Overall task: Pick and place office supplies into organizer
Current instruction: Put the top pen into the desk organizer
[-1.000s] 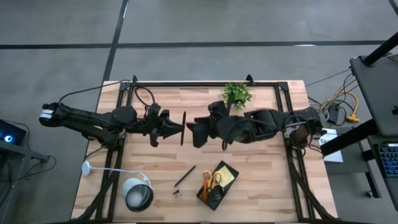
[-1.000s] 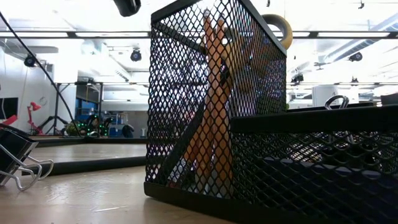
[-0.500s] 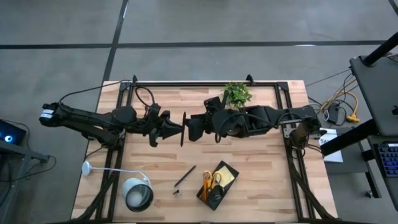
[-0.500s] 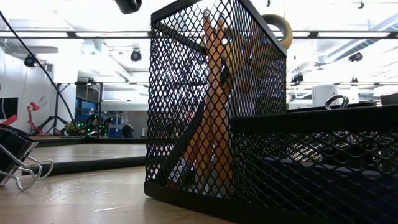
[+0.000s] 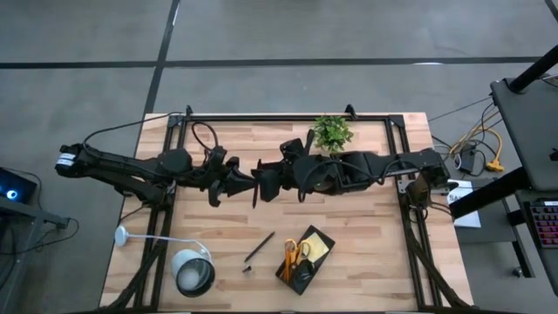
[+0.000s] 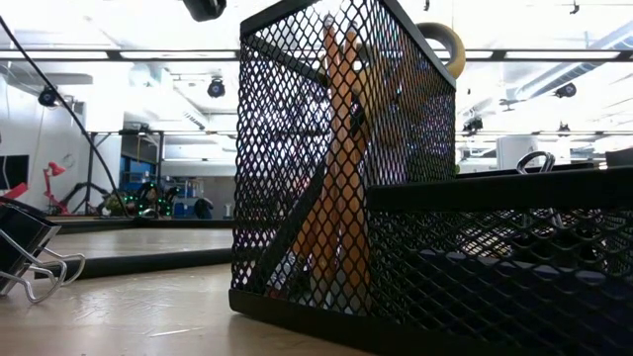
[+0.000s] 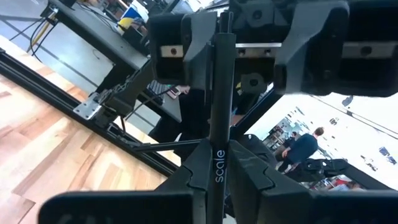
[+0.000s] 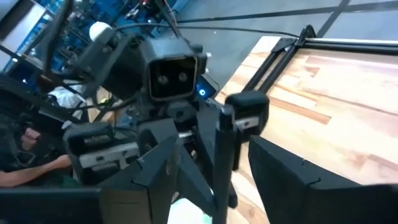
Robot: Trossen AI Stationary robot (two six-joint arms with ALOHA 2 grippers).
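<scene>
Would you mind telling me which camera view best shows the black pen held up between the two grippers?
The left wrist view: the black pen fills the frame, clamped by the left gripper. The right wrist view shows it partly, the high view as a thin sliver, the low view not at all.

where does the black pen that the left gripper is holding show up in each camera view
High view: black pen, mid-table, between left gripper and right gripper.
Low view: not in it.
Left wrist view: upright bar up the middle.
Right wrist view: dark bar between the near fingers.
Shared landmark: the left gripper clamping it, also seen from the right wrist.
</scene>
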